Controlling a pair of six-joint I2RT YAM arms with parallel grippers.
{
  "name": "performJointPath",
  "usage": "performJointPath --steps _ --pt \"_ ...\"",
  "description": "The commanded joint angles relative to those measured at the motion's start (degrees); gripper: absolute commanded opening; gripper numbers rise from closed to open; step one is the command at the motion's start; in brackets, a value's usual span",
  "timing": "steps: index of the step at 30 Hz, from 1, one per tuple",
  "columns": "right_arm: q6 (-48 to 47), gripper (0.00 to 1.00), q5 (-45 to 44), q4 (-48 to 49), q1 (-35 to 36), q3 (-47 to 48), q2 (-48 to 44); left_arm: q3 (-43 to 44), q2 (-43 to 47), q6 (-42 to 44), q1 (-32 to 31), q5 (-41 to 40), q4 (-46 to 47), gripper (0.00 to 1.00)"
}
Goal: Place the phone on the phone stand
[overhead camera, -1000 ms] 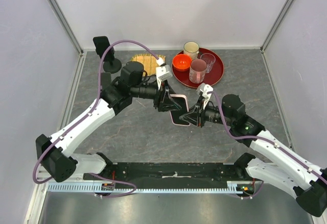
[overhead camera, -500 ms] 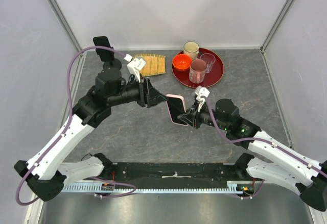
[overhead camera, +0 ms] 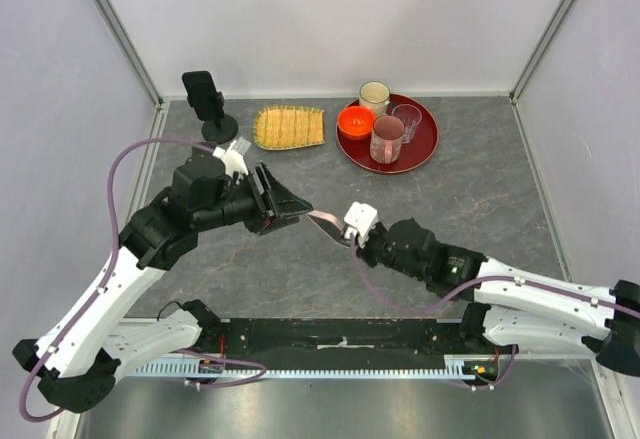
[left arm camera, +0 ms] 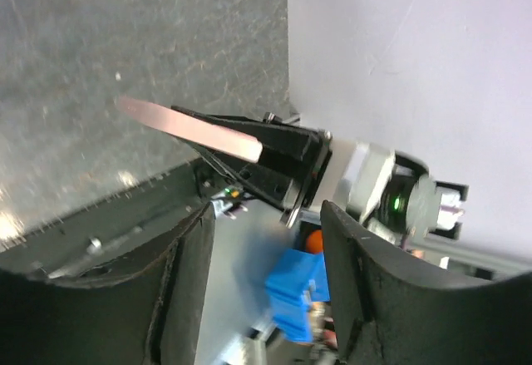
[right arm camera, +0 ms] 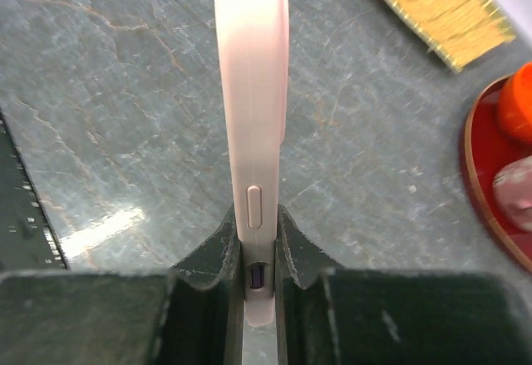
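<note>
Two arms pointed toward each other over the middle of the grey table [overhead camera: 500, 199]. Right gripper [right arm camera: 259, 244] was clamped on the lower end of the phone [right arm camera: 249, 115], a pink-cased handset held on edge above the tabletop. Left gripper [left arm camera: 266, 282] faced the phone with its jaws apart and nothing between them. Phone stand [overhead camera: 207, 107] stood upright in the far left corner, well apart from the phone, near a woven mat [overhead camera: 290, 125] and a red tray [overhead camera: 425, 149] holding cups [overhead camera: 386, 139]
</note>
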State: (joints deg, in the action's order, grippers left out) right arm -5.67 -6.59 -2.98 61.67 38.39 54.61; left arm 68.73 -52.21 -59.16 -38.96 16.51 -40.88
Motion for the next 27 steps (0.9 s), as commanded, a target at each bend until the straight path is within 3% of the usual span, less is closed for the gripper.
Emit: performJointPath --steps 1,6,14,19,21,24,27 --pt "-14.2 0.00 -17.5 13.0 8.5 0.9 0.5 0.7 -1.2 -20.8 0.0 1.8 -7.6 0.61" --pt "-21.9 0.00 -23.7 22.3 13.9 0.3 3.8 -1.6 -2.3 -31.2 0.0 2.9 -13.1 0.65" --pt "-30.9 0.00 -31.6 29.6 17.8 1.2 10.4 -0.1 -1.5 -36.5 -0.1 -1.5 -18.3 0.70" --pt "-31.9 0.00 -30.6 32.7 18.0 0.3 10.3 -1.1 0.1 -38.9 -0.1 -4.3 -18.8 0.61" --pt "-32.5 0.00 -30.6 33.0 18.0 0.7 10.4 -1.0 -0.2 -38.7 0.0 -4.4 -18.9 0.46" --pt "-32.6 0.00 -29.6 32.5 18.1 1.9 11.5 -1.6 -0.3 -39.8 -0.1 -4.6 -18.7 0.37" --pt "-32.8 0.00 -28.7 32.7 18.3 2.7 12.4 -2.0 0.1 -40.4 -0.1 -5.3 -18.6 0.36"
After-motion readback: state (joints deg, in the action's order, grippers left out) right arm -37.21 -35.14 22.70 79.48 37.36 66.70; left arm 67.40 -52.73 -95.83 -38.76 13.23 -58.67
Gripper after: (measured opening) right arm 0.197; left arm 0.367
